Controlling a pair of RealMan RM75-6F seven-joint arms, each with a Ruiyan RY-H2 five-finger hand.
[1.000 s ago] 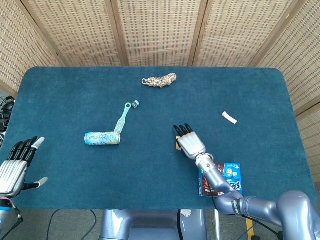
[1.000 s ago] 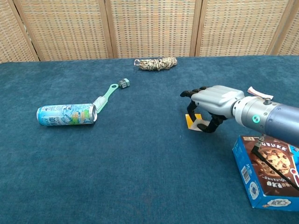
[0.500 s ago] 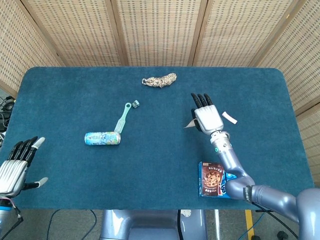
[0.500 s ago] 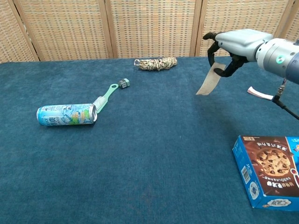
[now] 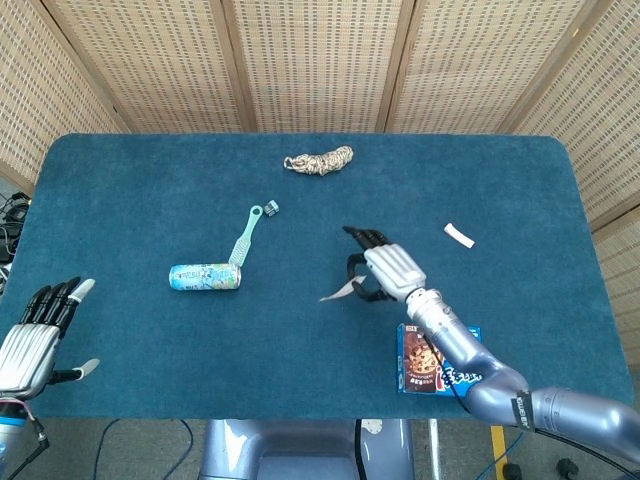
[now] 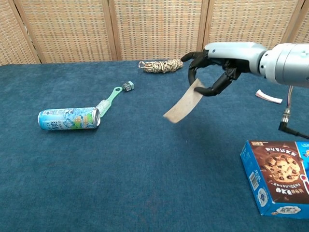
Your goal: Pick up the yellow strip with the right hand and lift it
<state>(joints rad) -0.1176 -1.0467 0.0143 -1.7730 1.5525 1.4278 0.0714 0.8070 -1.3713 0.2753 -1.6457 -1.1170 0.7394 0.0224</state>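
My right hand [image 5: 385,273] [image 6: 217,65] hangs above the middle of the blue table and pinches the top end of the strip [image 6: 184,102] [image 5: 340,291]. The strip hangs free in the air, slanting down to the left; its visible face looks tan in the chest view and pale grey in the head view. Its lower end is well off the cloth. My left hand [image 5: 30,335] sits at the table's near left corner, fingers spread, holding nothing; the chest view does not show it.
A drink can [image 6: 68,118] [image 5: 205,277] lies on its side at the left with a green brush [image 6: 109,100] beside it and a small grey clip [image 6: 128,86]. A rope bundle [image 6: 161,65] lies at the back. A cookie box [image 6: 276,178] lies at the near right, a white piece [image 6: 269,96] beyond.
My right hand has swung back left and lower from its high position at the right, carrying the strip with it; a second ago the strip lay on the table under the hand.
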